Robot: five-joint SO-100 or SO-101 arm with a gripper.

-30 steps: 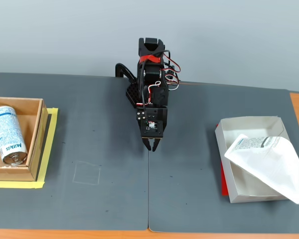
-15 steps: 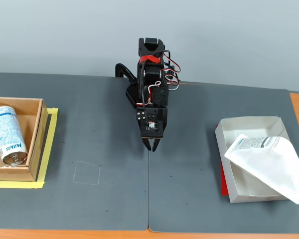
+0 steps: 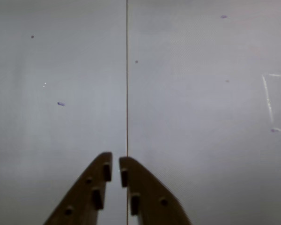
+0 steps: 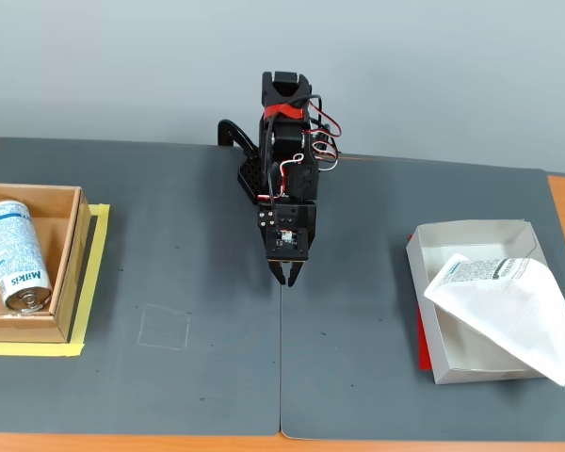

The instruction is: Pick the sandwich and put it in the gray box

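Nearest the front edge of the bench [image 4: 217, 377]: bare dark mat, a seam running front to back down the middle, a faint chalk square [image 4: 164, 328] left of the seam in the fixed view. Same square at the right edge of the wrist view [image 3: 276, 105].

Mid-bench, right side: gray box [image 4: 431, 315] sitting close to the right edge, sandwich [image 4: 508, 311] lying in it. Label end resting inside, toward the middle of the box; wide end riding up over the box's front right wall and poking past it toward the front right corner of the bench. Not flat on the floor of the box, then, but in it. A sliver of red showing under the box's left wall.

Mid-bench, left side: brown box [image 4: 71, 273] on yellow tape, blue-and-white can [image 4: 14, 254] inside, untouched by the look of it.

Centre, on the seam: tool [image 4: 290, 275] hanging over bare mat, well apart from both boxes. In the wrist view, tool [image 3: 115, 165] tips drawn almost together, only a thin slit between, nothing pinched.

Back edge: arm base, folded upright.

Judgement: placing looks done, arm parked and empty. Left, at most, a nudge to seat the overhanging end.
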